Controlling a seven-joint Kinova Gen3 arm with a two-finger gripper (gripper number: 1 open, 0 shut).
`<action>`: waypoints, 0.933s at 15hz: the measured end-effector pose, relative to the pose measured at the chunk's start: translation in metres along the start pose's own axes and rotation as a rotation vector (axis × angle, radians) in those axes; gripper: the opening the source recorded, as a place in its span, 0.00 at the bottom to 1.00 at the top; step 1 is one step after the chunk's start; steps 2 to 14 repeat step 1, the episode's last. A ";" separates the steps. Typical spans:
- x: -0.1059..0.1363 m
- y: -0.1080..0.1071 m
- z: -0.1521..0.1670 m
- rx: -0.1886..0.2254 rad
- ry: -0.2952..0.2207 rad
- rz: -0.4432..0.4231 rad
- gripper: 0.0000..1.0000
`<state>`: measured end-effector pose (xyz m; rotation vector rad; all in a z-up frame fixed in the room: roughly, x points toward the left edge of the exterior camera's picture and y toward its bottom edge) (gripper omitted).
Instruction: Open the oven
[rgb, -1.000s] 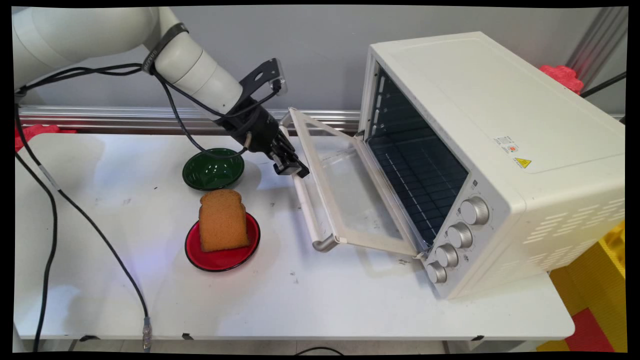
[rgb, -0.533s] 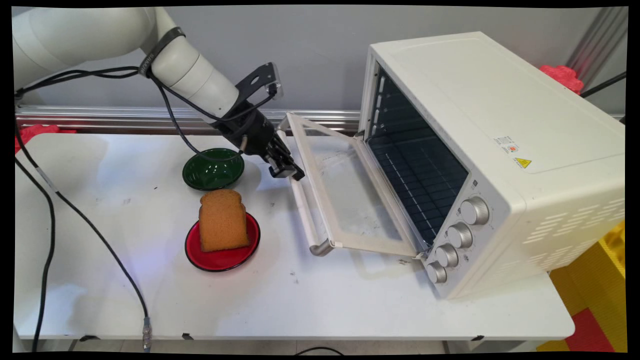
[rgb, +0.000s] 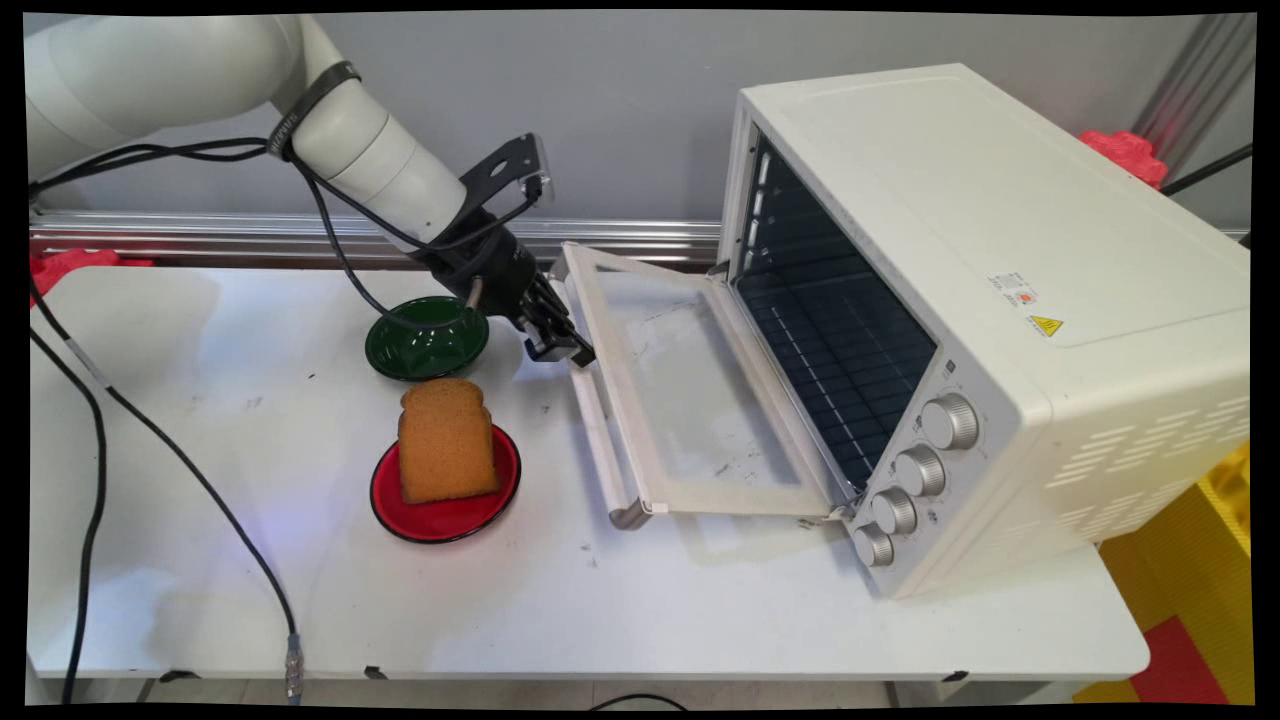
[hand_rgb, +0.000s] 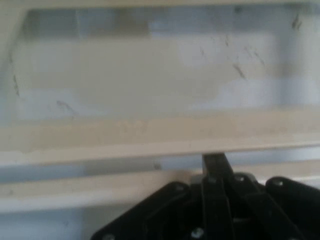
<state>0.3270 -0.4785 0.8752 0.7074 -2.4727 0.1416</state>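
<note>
- The green bowl (rgb: 427, 338) sits at my nine o'clock on the desk (rgb: 200, 420), with a slice of bread (rgb: 445, 440) upright on a red plate (rgb: 445, 515) nearer the camera.
- My gripper (rgb: 560, 348) is at the far end of the oven door handle (rgb: 598, 430), and my shut fingers (hand_rgb: 214, 161) are hooked behind it.
- The glass door (rgb: 690, 400) is tipped nearly flat at my three o'clock, and the oven (rgb: 1000, 300) is open.
- The hand view shows only the handle and the glass, and the contact itself is hidden.
</note>
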 end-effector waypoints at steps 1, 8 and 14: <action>-0.001 0.000 0.000 0.000 -0.002 0.000 0.00; -0.001 0.000 0.000 0.000 -0.002 0.000 0.00; -0.001 0.000 0.000 0.000 -0.002 0.000 0.00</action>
